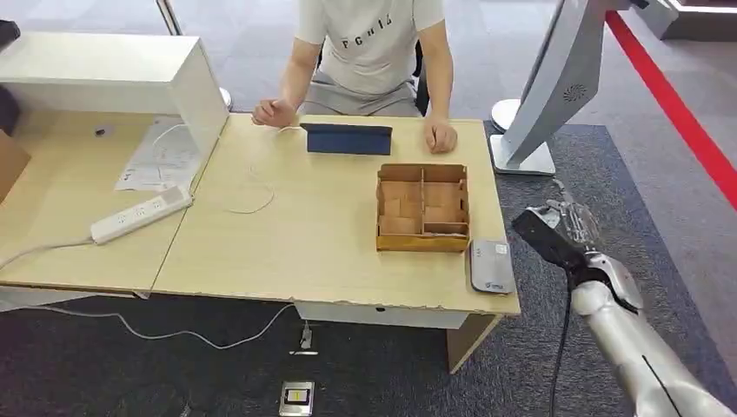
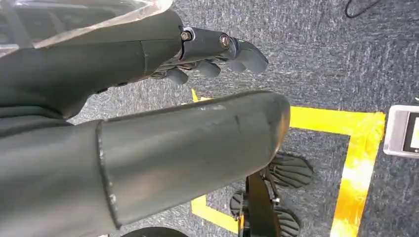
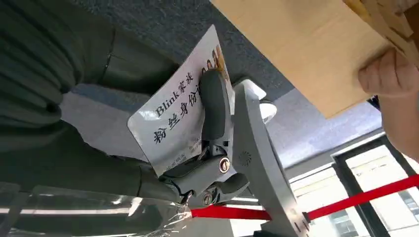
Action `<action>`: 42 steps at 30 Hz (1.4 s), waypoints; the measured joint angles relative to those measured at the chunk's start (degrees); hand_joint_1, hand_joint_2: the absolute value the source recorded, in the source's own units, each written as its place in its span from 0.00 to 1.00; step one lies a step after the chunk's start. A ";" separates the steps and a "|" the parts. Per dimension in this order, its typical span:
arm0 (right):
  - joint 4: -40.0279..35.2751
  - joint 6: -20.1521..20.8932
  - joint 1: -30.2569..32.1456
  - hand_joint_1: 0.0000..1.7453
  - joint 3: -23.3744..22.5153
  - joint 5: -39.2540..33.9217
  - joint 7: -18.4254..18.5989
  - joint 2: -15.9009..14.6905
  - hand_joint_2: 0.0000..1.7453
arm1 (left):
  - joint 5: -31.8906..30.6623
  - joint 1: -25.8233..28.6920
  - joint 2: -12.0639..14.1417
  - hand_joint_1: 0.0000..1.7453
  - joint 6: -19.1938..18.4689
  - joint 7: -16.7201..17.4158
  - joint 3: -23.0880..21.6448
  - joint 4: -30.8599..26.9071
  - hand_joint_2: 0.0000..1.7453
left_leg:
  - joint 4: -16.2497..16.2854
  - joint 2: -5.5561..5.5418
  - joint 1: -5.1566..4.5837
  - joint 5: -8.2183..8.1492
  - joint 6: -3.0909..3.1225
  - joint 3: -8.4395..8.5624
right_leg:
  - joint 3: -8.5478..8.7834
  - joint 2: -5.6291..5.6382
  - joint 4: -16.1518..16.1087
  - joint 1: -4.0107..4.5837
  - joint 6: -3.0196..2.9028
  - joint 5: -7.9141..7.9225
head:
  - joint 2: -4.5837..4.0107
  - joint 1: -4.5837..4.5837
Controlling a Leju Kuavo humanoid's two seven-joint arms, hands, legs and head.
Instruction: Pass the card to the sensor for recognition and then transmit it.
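Nearest the head cam, the silver right arm is raised off the table's right edge; the right hand (image 1: pixel 565 228) is closed on a white glossy printed card (image 3: pixel 179 111), pinched w/ a dark finger (image 3: pixel 213 106) laid across its face. The card is thus held in air, right of the light wooden table (image 1: pixel 322 234), not yet at the flat grey sensor pad (image 1: pixel 491 266) at the near-right corner. The left hand (image 2: pixel 207 54) is seen hanging over grey carpet, fingers open, nothing held.

Risks, as judged:
- Card is gripped by one edge only; slip or twist may be caused by a quick swing to the pad.
- The brown partitioned wooden box (image 1: pixel 423 208), just left of and beyond the pad, could be clipped.
- Misread is likely if card is presented tilted or off-pad.
- Handover: a seated person's hand (image 1: pixel 441 136) rests at the far edge; early release would drop it.
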 joint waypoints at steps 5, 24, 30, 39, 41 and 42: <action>-5.00 0.79 3.55 1.00 1.79 0.04 2.32 -1.11 1.00 | 0.41 -0.02 0.15 0.00 0.00 -0.55 0.00 0.00 0.00 | 0.00 0.01 0.00 0.00 0.00 0.00 | 0.00 0.00 -0.01 0.01 0.00 0.00 | -0.02 0.00; -12.66 1.20 9.88 1.00 6.95 -1.97 3.81 -2.99 1.00 | 0.81 -0.06 0.15 0.00 0.22 0.09 0.00 0.00 0.00 | 0.00 0.02 0.00 0.00 0.00 -0.01 | -0.02 0.00 -0.01 0.00 0.00 0.00 | 0.00 -0.02; -12.86 2.12 10.12 1.00 8.00 -1.14 3.81 -3.12 1.00 | 0.76 -0.06 0.15 0.00 -0.20 0.09 -0.02 0.00 0.00 | -0.01 0.02 0.00 0.00 0.00 -0.02 | -0.02 0.00 -0.01 0.01 0.00 0.00 | -0.02 0.00; -11.83 3.02 8.36 1.00 9.55 -0.20 1.84 -1.97 1.00 | 0.61 -0.17 0.13 0.00 -0.26 -0.09 -0.31 -0.02 0.00 | -0.01 0.00 0.00 0.00 0.00 -0.02 | -0.01 0.00 0.00 0.01 -0.01 0.00 | 0.00 0.00; -11.33 2.97 7.90 1.00 9.86 -0.15 1.49 -1.62 1.00 | 0.61 -0.17 0.11 0.00 -0.28 -0.15 -0.35 -0.02 0.00 | -0.01 0.01 0.00 0.00 0.00 -0.02 | -0.01 0.00 0.00 0.01 -0.01 0.00 | -0.02 0.00; -11.19 2.97 7.60 1.00 9.95 -0.15 1.40 -1.48 1.00 | 0.59 -0.17 0.11 0.00 -0.33 -0.17 -0.37 -0.02 0.00 | -0.01 0.01 0.00 0.00 0.00 -0.03 | -0.01 0.00 0.01 0.01 -0.01 0.00 | -0.02 0.00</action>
